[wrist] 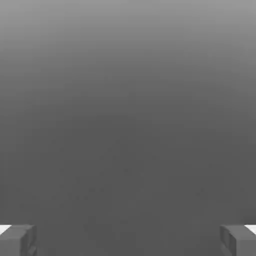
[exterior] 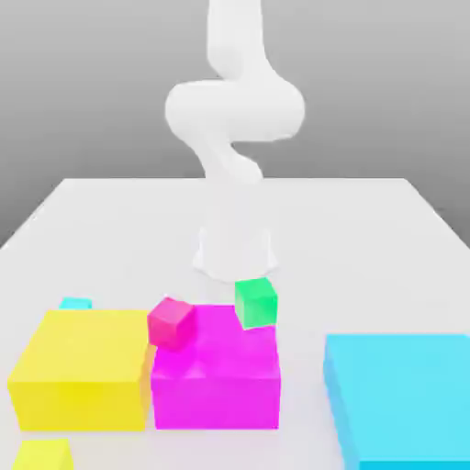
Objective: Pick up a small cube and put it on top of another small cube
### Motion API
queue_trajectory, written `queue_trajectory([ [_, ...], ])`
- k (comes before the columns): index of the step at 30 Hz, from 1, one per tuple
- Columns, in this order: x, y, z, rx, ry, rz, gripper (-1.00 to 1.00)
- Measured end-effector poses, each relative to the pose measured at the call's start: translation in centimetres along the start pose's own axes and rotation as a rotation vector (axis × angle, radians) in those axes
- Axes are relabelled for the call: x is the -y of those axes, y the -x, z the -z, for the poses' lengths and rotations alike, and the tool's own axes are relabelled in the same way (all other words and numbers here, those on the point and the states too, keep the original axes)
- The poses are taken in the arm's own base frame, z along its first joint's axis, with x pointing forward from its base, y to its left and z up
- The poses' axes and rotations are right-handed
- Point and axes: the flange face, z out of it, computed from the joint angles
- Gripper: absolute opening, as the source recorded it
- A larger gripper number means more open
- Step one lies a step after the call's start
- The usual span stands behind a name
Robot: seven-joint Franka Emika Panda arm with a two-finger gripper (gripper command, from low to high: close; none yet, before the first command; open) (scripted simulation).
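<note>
A small cyan cube (exterior: 75, 303) lies on the white table just behind the big yellow block (exterior: 84, 367), which hides its lower part. A small pink cube (exterior: 172, 322) sits at the seam between the yellow block and the big magenta block (exterior: 217, 376). A small green cube (exterior: 255, 303) rests tilted at the magenta block's far edge. The white arm (exterior: 234, 110) rises behind them. In the hand view my gripper (wrist: 128, 240) is open, its fingertips (wrist: 17, 240) far apart, nothing between them, facing plain grey.
A large cyan block (exterior: 399, 395) stands at the exterior view's right front. A small yellow cube (exterior: 41, 454) sits at the front left corner. The table (exterior: 367, 239) stretches back behind the blocks, around the arm's base (exterior: 235, 248).
</note>
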Motion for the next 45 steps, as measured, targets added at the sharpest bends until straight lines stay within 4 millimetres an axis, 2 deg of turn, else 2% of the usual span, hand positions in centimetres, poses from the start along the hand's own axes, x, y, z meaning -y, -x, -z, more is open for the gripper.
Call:
queue_trajectory([
  [3,-4.5,-1.3,-6.4,0.027,0.113,0.016,0.00],
  [6,-9.9,-1.9,-11.7,0.067,0.211,0.025,0.00],
  [9,-16.0,-1.7,-16.2,0.120,0.297,0.028,0.00],
  [12,-22.5,-0.7,-19.8,0.184,0.370,0.023,0.00],
  [15,-29.0,1.2,-22.5,0.257,0.427,0.012,0.00],
  [18,-35.3,4.1,-24.3,0.335,0.469,-0.005,0.00],
  [22,-42.8,9.3,-25.6,0.446,0.496,-0.037,0.00],
  [25,-47.8,13.3,-25.6,0.509,0.504,-0.089,0.00],
  [32,-50.3,16.9,-30.2,0.530,0.501,-0.068,0.00],
  [33,-50.5,17.3,-30.6,0.530,0.500,-0.069,-1.00],
  [40,-50.4,17.3,-30.6,0.532,0.498,-0.070,-1.00],
  [45,-48.8,15.2,-27.8,0.531,0.497,-0.070,-1.00],
])
